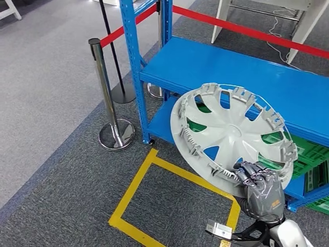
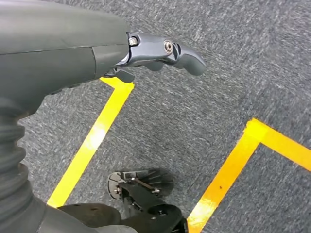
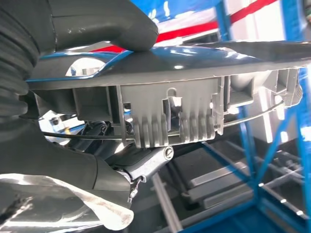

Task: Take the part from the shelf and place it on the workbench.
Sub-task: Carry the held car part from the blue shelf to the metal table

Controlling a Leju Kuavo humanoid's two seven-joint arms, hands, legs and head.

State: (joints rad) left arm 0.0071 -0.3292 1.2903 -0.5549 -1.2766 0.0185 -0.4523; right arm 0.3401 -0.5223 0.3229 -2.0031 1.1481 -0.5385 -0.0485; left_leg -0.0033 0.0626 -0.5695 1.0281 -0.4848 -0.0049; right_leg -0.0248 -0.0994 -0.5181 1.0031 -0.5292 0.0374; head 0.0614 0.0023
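Observation:
The part is a silver wheel cover (image 1: 232,135), held tilted with its ribbed inner side toward me, in front of the blue shelf (image 1: 233,72). My right hand (image 1: 260,186) grips its near rim from below. In the right wrist view the rim (image 3: 172,73) lies between the thick thumb (image 3: 106,19) and the darker fingers (image 3: 121,167). My left hand (image 2: 161,51) hangs over the grey carpet, its fingers stretched out and holding nothing.
A yellow taped square (image 1: 131,195) marks the carpet before the shelf. Chrome stanchions (image 1: 106,92) with red belts (image 1: 252,32) stand at the shelf's left and behind it. Green crates (image 1: 310,157) sit on the lower shelf. White table legs (image 1: 303,25) stand beyond.

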